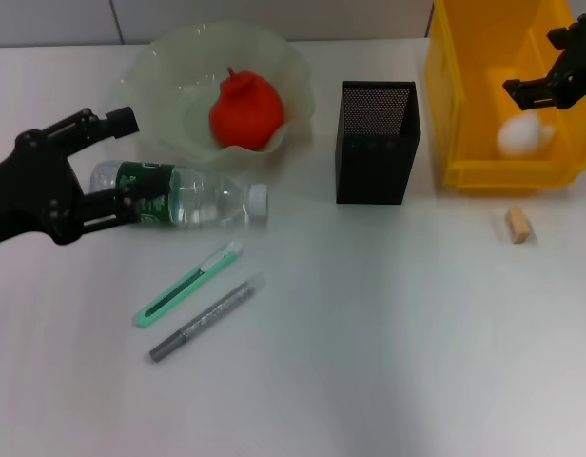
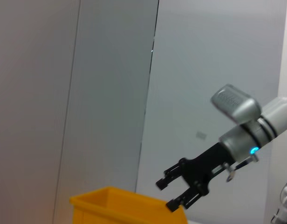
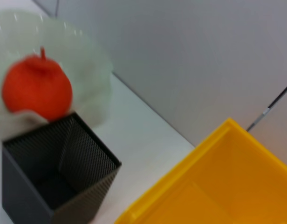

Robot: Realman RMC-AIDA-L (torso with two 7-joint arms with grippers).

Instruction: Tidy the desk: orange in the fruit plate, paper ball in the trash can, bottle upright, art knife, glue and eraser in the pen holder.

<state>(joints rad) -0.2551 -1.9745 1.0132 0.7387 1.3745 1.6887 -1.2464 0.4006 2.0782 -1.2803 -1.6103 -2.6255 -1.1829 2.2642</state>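
Left gripper (image 1: 107, 167), fingers spread wide, hovers above the base end of the lying bottle (image 1: 179, 195) just in front of the fruit plate (image 1: 160, 67). Clear plastic – probably light, smooth, apt to roll; best held at the labelled body. Right gripper (image 1: 550, 81) – open, empty – hovers over the yellow trash can (image 1: 445, 114); its arm is cut off

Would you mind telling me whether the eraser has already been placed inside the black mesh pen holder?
No, the eraser lies on the table in front of the yellow bin, well apart from the pen holder.
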